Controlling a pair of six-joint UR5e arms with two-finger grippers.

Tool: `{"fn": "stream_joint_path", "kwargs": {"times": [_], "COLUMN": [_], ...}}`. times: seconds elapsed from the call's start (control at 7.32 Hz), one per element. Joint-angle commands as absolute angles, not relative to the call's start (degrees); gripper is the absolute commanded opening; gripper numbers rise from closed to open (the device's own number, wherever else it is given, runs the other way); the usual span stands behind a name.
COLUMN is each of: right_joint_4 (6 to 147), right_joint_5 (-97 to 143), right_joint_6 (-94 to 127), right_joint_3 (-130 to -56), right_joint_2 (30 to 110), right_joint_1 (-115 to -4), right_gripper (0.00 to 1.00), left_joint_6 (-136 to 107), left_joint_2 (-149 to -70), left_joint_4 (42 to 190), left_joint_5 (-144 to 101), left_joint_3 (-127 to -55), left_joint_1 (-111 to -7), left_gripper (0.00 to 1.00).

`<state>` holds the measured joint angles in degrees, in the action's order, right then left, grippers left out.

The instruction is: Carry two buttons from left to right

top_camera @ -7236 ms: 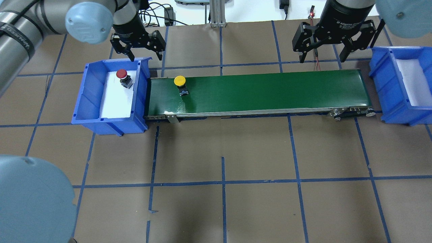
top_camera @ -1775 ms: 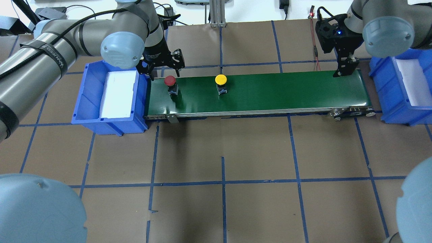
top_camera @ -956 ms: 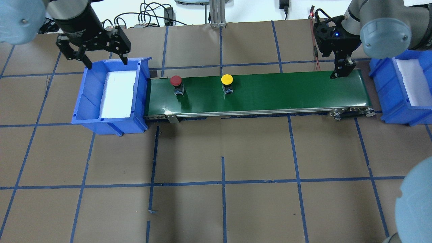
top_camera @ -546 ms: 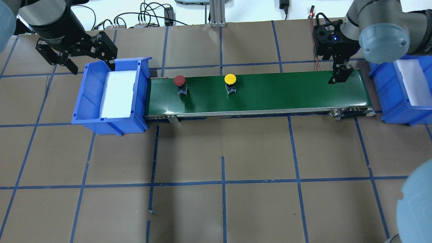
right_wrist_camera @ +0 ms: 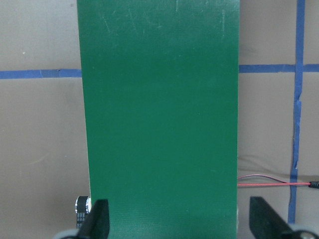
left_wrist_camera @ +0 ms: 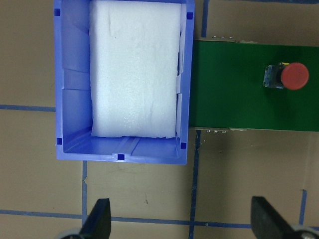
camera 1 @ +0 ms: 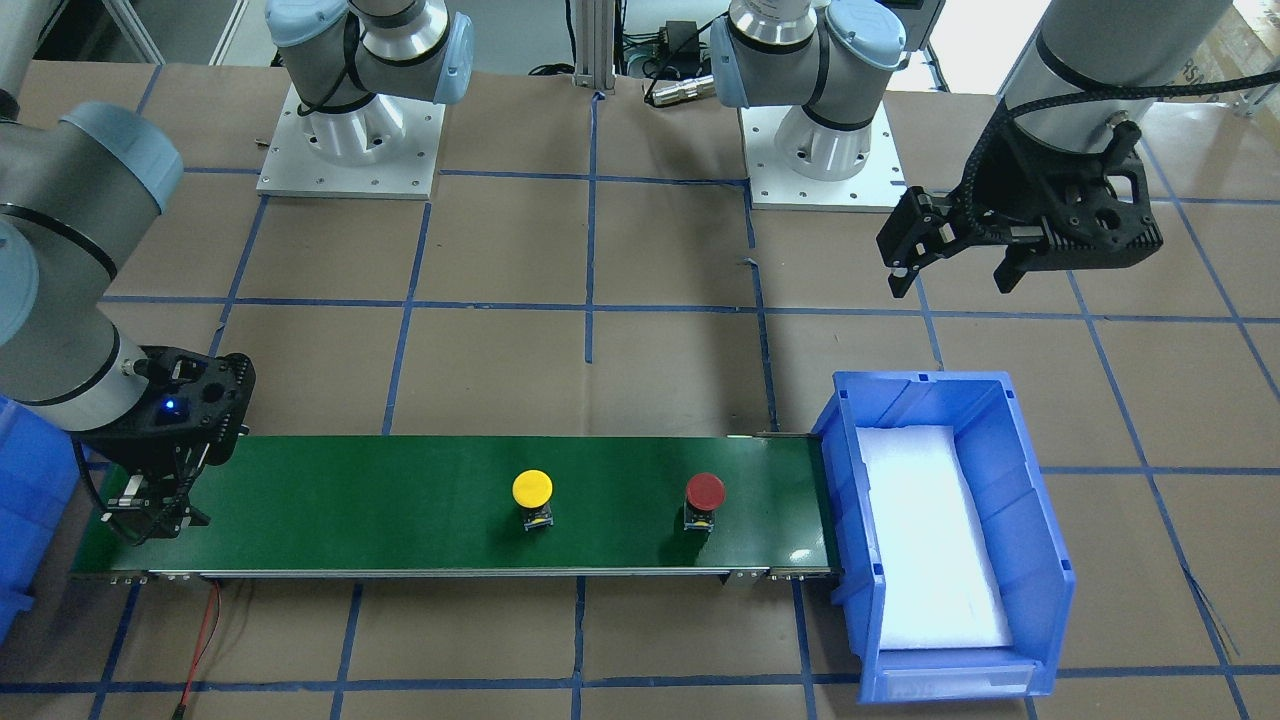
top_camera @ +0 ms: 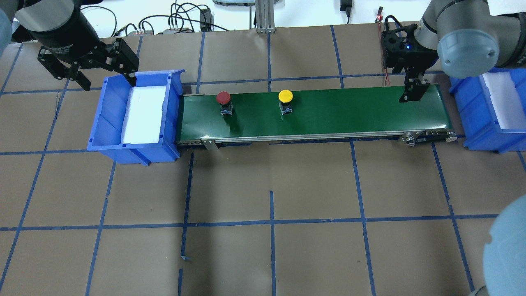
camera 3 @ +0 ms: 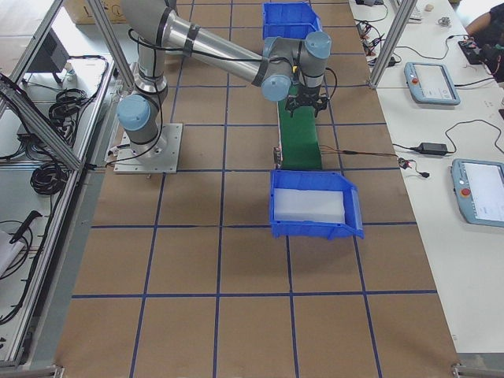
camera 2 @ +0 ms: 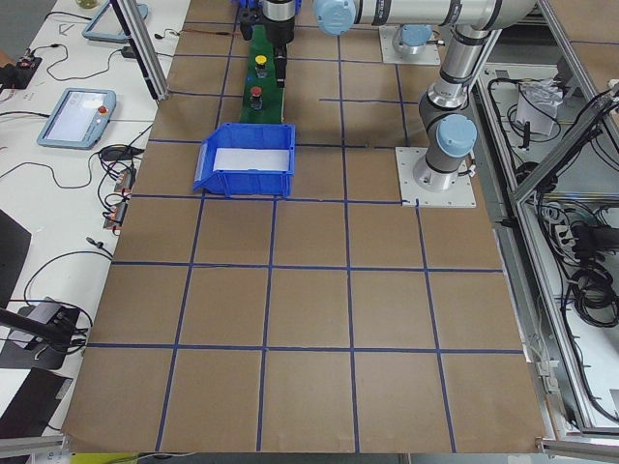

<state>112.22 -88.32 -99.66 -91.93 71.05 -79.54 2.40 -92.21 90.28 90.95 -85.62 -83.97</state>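
Both buttons stand upright on the green conveyor belt (top_camera: 328,111). The red button (top_camera: 223,98) (camera 1: 705,490) (left_wrist_camera: 294,75) is near the belt's left end, and the yellow button (top_camera: 285,96) (camera 1: 532,488) is a little further right. My left gripper (top_camera: 109,82) (camera 1: 950,285) (left_wrist_camera: 180,221) hangs open and empty high above the front rim of the left blue bin (top_camera: 111,119). My right gripper (top_camera: 411,94) (camera 1: 150,510) (right_wrist_camera: 179,219) is open and empty over the belt's right end, far from both buttons.
A second blue bin (top_camera: 464,98) with white foam sits just past the belt's right end. The left bin holds only white foam. A red wire (top_camera: 386,70) lies behind the belt at the right, near cables and an aluminium post (top_camera: 263,16) at the back.
Both buttons have ridden rightward along the belt. My left gripper, open, rose and moved left, high above the left bin. The right gripper turned and came down over the belt's right end.
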Motion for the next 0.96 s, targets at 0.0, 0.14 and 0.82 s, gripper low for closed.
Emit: {"fn": "stream_joint_path", "kwargs": {"times": [0.0,0.14,0.82], "right_joint_4": [112.3,112.3,112.3], "right_joint_5": [-88.3,-88.2,-85.8], "right_joint_6": [-99.8,-99.9,-101.3], "right_joint_3": [-91.9,-91.9,-92.0], "right_joint_2": [70.9,70.6,70.3], "right_joint_1": [-79.4,-79.0,-78.9], "right_gripper": [1.00,1.00,1.00], "left_joint_6": [2.5,2.5,-1.0], "left_joint_2": [-91.8,-91.7,-93.8], "left_joint_4": [90.2,90.3,91.8], "left_joint_5": [91.1,91.1,91.0], "left_joint_3": [-85.8,-85.9,-84.2], "left_joint_1": [-83.8,-83.8,-84.1], "left_gripper": [1.00,1.00,1.00]}}
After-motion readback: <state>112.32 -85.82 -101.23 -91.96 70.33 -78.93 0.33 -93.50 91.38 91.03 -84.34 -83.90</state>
